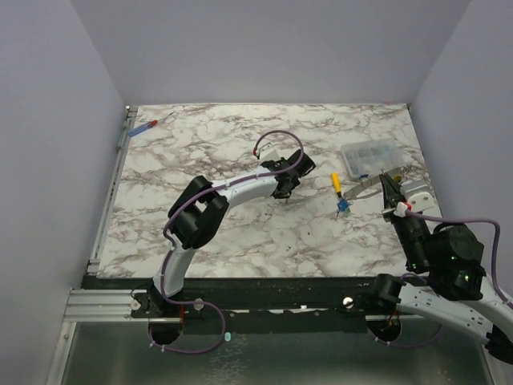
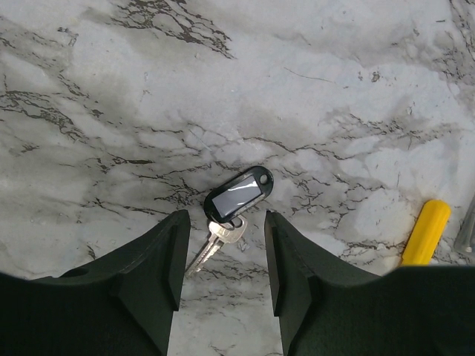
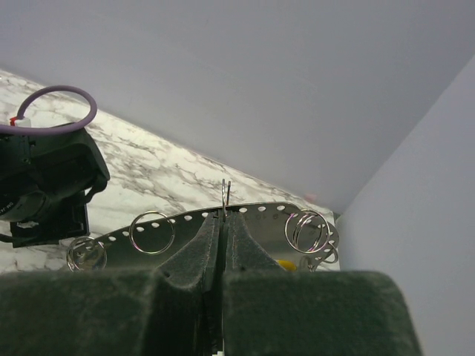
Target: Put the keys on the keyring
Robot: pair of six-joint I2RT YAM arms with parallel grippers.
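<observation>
Left wrist: key diagonal, tip lower-left

The table has a smooth, marble-patterned top with a soft sheen. The key is bright metal and its black plastic tag is glossy. The keyring is shiny perforated metal. The yellow handle on the right is matt plastic.

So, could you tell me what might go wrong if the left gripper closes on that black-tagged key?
1. The key lies flat on the marble table between the open fingers of the left gripper. Closing may pinch only its black tag, leaving the key dangling or skidding away.
2. The right gripper clamps the keyring only at its fingertips, so it could twist or slip when a key is pushed on.
</observation>
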